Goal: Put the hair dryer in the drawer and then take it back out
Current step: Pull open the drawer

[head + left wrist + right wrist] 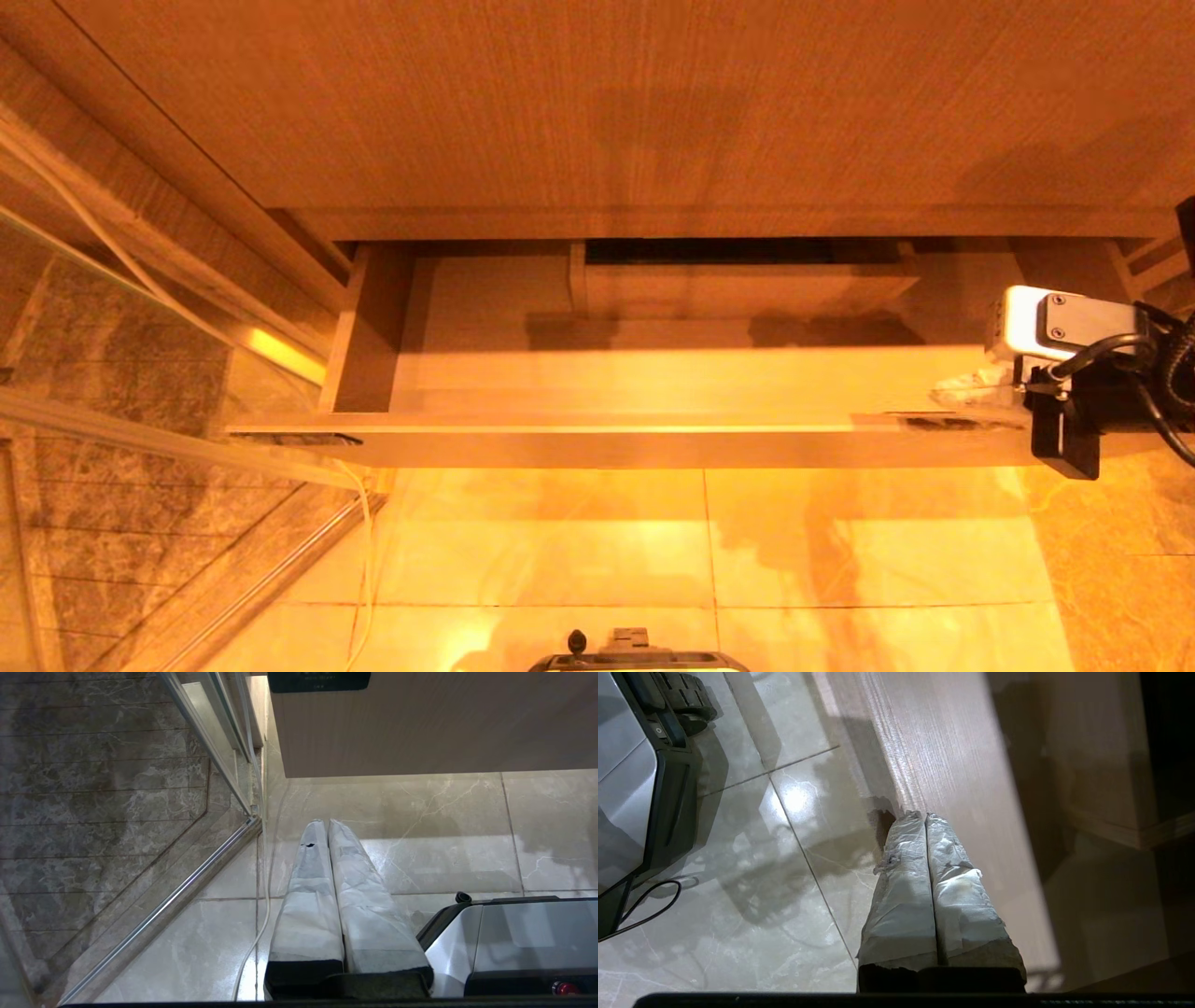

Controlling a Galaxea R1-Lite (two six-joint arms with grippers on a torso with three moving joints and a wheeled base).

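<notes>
Head view: drawer (653,373) stood pulled open; hair dryer not visible in any view.

Right end effector (925,817) was clenched on nothing, its taped fingers pressed together at the top edge of the drawer front near its right end; left end effector (327,823) likewise clenched, empty, parked over the marble floor (444,835). Drawer: flat wood-grain board, stiff, smooth, pale inside with a boxed cut-out (738,289). Judged: such a dryer is light, rigid, slick plastic; grip the barrel, not the cord.
</notes>
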